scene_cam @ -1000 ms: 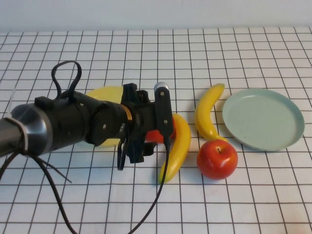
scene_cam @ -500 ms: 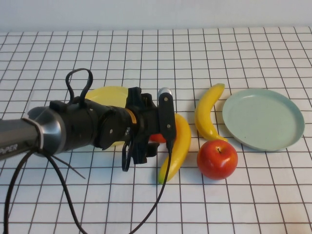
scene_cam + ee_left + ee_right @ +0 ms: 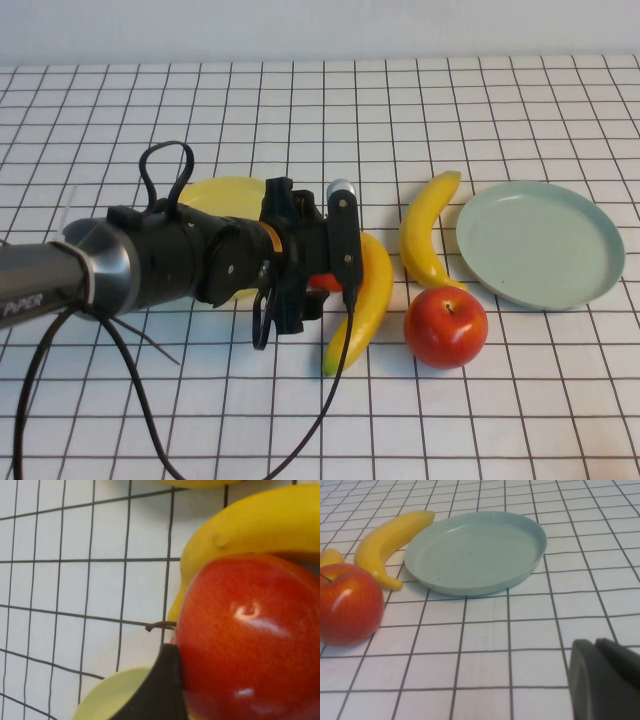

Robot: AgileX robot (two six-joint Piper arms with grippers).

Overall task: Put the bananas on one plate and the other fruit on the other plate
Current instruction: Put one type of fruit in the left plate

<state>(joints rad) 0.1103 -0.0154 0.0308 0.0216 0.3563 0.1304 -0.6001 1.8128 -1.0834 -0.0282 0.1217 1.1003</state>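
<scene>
Left arm reaches in low from the table's left side. Yellow plate (image 3: 215,195) lies mostly hidden beneath it, rim showing behind the wrist. Left gripper (image 3: 318,282) hangs at the plate's right edge, jaws spread wide around a red apple (image 3: 250,640); a dark finger (image 3: 162,690) sits against the apple's side, grip not confirmed. First banana (image 3: 362,300) lies just beside that apple, touching it. Second banana (image 3: 428,228) is further right, a second apple (image 3: 446,326) near its lower tip. Blue-green plate (image 3: 540,243) rests on the right. Right gripper (image 3: 605,680), fingers closed and holding nothing, hovers near that plate.
</scene>
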